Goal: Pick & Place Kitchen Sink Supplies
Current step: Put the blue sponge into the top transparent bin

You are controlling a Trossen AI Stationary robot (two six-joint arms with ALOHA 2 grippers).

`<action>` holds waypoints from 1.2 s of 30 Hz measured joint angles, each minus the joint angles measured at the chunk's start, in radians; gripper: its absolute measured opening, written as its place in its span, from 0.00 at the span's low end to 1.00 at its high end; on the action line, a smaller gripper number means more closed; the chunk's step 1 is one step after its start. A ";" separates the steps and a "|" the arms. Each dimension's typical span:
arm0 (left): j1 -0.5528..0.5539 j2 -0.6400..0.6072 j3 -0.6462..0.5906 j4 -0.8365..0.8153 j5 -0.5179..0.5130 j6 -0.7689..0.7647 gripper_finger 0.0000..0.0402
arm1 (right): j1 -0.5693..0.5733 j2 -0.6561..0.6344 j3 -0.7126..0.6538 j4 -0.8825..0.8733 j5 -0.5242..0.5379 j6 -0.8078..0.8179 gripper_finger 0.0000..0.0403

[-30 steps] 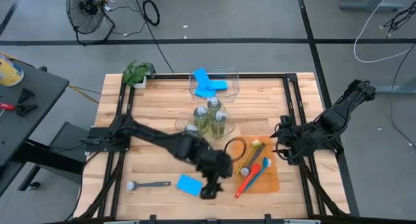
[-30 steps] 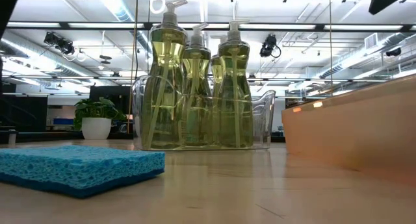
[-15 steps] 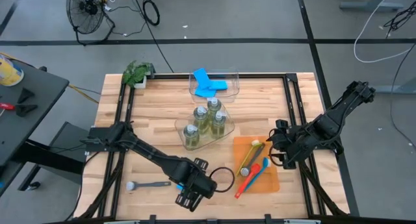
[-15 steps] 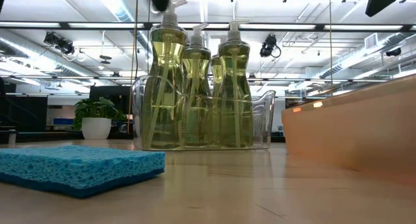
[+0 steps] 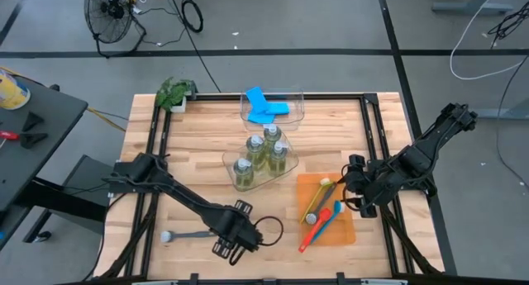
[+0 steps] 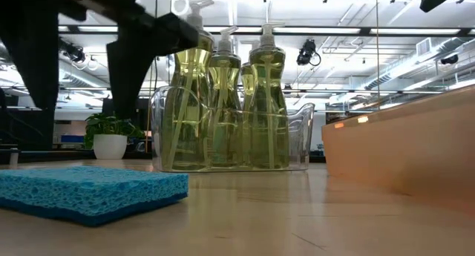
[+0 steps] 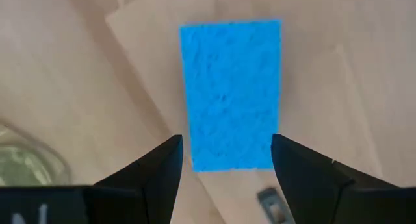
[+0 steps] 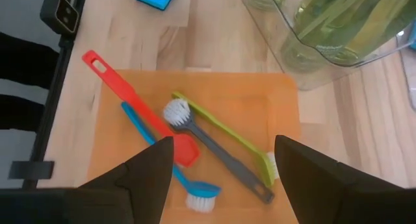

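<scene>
Clear pump bottles binned; brushes on orange tray. Left gripper spread above loose flat blue sponge; grey brush left. Right gripper wide, empty.

Room: grey concrete floor with dark seam lines; a floor fan and a coiled black cable beyond the counter's far edge, a white cable looping at far right. Light wood-plank counter in a black frame. Dark side table to the left. Low view shows an open industrial ceiling with strip lights and ducting, plus a potted plant in a white pot behind.
</scene>
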 joint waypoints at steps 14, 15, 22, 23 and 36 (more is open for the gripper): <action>0.048 -0.130 -0.299 0.268 0.077 -0.021 0.59 | 0.000 0.000 0.000 0.006 -0.015 0.000 0.66; 0.054 -0.129 -0.310 0.286 0.078 -0.021 0.59 | 0.000 0.000 0.000 0.006 -0.016 0.000 0.66; 0.098 -0.128 -0.361 0.327 0.132 -0.017 0.59 | 0.000 0.000 0.000 0.006 -0.015 0.003 0.66; 0.100 -0.127 -0.365 0.331 0.141 -0.012 0.59 | 0.000 0.000 0.000 0.006 -0.015 0.003 0.66; 0.103 -0.123 -0.374 0.337 0.214 0.028 0.45 | 0.000 0.000 0.000 0.006 -0.014 0.023 0.66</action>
